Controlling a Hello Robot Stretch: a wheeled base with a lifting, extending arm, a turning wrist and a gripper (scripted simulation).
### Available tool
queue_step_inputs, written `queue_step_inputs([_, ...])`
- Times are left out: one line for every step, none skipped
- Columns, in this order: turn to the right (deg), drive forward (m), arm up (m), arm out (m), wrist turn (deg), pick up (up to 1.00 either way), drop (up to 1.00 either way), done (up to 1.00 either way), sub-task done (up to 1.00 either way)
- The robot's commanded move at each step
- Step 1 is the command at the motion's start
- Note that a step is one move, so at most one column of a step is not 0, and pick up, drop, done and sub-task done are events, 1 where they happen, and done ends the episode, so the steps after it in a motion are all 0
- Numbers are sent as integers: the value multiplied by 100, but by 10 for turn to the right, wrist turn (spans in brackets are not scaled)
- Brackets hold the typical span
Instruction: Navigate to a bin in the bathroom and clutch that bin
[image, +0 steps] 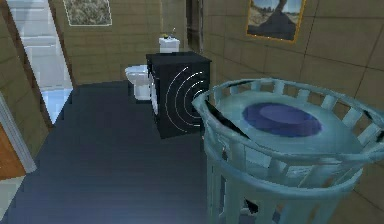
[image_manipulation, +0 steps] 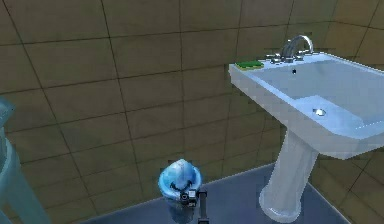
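A small blue rounded bin (image_manipulation: 180, 177) with a pale top stands on the dark floor against the tiled wall, at the bottom middle of the arm side view. The gripper (image_manipulation: 190, 203) shows as a dark shape just below it, at the picture's bottom edge. With the bin right behind the gripper's far end, I cannot tell whether it holds anything or touches the bin. A large blue openwork basket (image: 262, 170) with a dark blue bottom stands close in the forward view's lower right; its edge (image_manipulation: 6, 170) shows again at the arm side view's left.
A white pedestal sink (image_manipulation: 270, 92) with a faucet (image_manipulation: 292, 47) and a green bar (image_manipulation: 246, 65) stands right of the bin. Ahead are a black cabinet (image: 178, 95), a toilet (image: 137, 80), a bright doorway (image: 45, 50) and a painting (image: 275, 18). Dark floor lies open at the forward view's left.
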Motion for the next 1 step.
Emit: queue_step_inputs([0, 0, 0, 0, 0, 100, 0, 0, 0])
